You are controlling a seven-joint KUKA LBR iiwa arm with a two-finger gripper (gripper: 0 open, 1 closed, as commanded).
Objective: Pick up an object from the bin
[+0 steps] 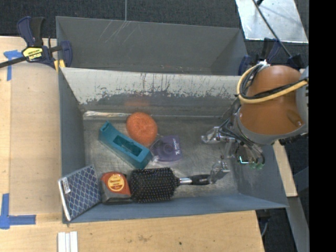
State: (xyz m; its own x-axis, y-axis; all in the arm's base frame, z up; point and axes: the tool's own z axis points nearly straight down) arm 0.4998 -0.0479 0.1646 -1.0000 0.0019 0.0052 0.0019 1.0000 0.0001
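Note:
My gripper point(217, 154) hangs over the right part of the bin floor. It is open, one fingertip point(211, 137) toward the back and the other point(220, 171) toward the front, with nothing between them. A black hairbrush point(153, 185) lies along the front wall. Its shiny handle end point(197, 180) reaches right to just below the front fingertip; whether they touch I cannot tell. A small purple thing point(167, 147) lies to the left of the gripper, apart from it.
Further left lie a rough orange ball point(142, 128), a teal rectangular block point(123, 145), an orange-and-black tape measure point(115, 184) and a blue patterned flat pack point(81, 191) in the front left corner. Bare floor lies under the gripper.

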